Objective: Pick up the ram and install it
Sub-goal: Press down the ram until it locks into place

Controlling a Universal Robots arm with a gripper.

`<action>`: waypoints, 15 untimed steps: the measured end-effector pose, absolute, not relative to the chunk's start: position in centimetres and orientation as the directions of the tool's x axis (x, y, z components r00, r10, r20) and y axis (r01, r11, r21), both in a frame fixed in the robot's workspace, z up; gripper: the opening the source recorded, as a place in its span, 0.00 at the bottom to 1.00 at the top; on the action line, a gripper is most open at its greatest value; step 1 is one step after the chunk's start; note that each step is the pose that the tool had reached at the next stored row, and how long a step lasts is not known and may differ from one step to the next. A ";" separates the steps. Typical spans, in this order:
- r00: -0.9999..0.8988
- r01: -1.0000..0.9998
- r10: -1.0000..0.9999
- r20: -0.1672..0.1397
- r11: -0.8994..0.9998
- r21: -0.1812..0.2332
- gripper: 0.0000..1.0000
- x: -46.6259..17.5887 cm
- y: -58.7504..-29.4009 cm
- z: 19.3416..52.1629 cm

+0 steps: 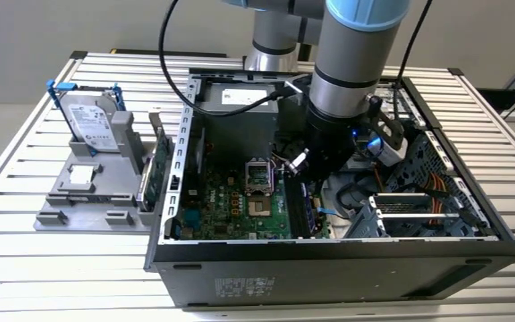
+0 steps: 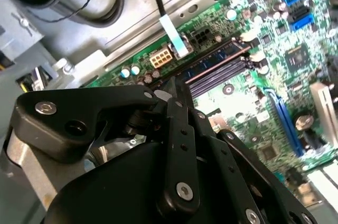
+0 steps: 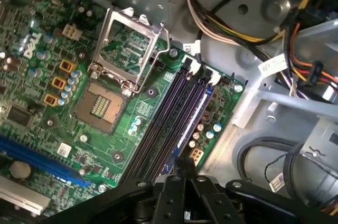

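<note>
Ram (image 3: 196,112) seems seated in outermost motherboard slot, at exterior view's right of socket. We judge install nearly done. End effector (image 3: 182,167) hangs just above it, fingers together, nothing clamped.

A green motherboard (image 1: 239,204), dotted with yellow and black parts, lies inside the black computer case (image 1: 347,268) on a pale grey slatted table (image 1: 61,268). The ram (image 3: 196,114) shows dark blue along black slots (image 3: 163,123) (their end clips white). The black gripper (image 2: 174,89) hangs below a grey arm with a light-blue band (image 1: 365,13). The silver hard drive (image 1: 92,117) sits in a blue frame.
</note>
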State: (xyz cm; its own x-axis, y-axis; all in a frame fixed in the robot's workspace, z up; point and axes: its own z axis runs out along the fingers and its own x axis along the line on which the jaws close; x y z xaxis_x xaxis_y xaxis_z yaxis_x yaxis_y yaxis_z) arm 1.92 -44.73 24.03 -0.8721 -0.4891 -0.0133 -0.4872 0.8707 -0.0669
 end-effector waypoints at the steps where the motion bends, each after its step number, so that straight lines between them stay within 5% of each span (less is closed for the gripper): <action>1: -0.864 -0.501 -0.503 -0.014 0.863 -0.066 0.00 1.9 -44.7 24.0; 15: -0.728 -0.683 -0.685 -0.017 0.728 -0.061 0.00 1.9 -44.7 24.0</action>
State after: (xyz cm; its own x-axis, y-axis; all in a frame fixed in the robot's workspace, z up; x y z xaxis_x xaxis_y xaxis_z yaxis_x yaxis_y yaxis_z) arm 1.91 -44.70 23.96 -0.7284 -0.6850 -0.0171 -0.6830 0.7278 -0.0611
